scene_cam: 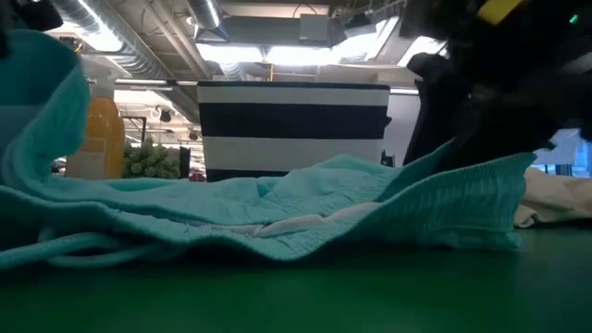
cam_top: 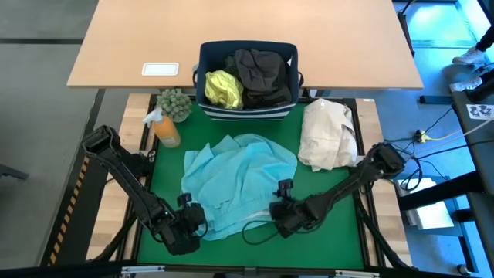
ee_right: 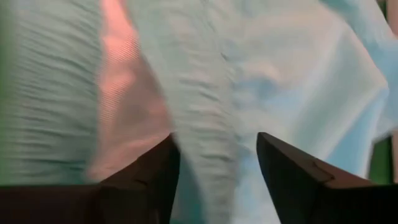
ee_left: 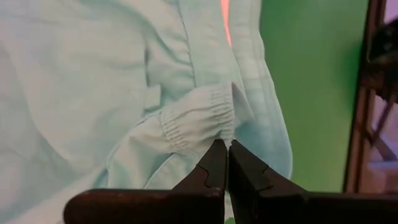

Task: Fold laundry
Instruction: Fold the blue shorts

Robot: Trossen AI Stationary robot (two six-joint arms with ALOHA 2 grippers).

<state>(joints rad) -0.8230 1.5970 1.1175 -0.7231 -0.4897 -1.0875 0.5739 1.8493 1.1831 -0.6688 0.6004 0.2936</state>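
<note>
A turquoise garment (cam_top: 239, 174) lies crumpled in the middle of the green mat (cam_top: 332, 232). My left gripper (cam_top: 191, 220) is at its near left part and is shut on it. My right gripper (cam_top: 279, 218) is at its near right part, open, with a ribbed band of the cloth (ee_right: 214, 155) running between its fingers. In the low view the cloth rises at the left (scene_cam: 37, 92), and its gathered band stands raised at the right (scene_cam: 462, 199). A yellow-green shirt (cam_top: 222, 87) and dark garments (cam_top: 264, 73) lie in the navy bin (cam_top: 247, 112). My left gripper pinches a gathered elastic edge of the turquoise garment (ee_left: 208, 118) between its two fingertips, slanting down from the table's near left. How many layers it holds I cannot tell. The cloth around the hold is bunched, and the rest lies on the mat. My right gripper has its open fingers (ee_right: 286, 168) on either side of the ribbed band; whether they touch it I cannot tell.
The navy bin with a striped base stands at the mat's far edge. A cream-beige bundle (cam_top: 328, 135) lies at the far right. An orange bottle (cam_top: 166, 130) and a small green plant (cam_top: 174, 103) stand at the far left. Bare mat shows along the near right.
</note>
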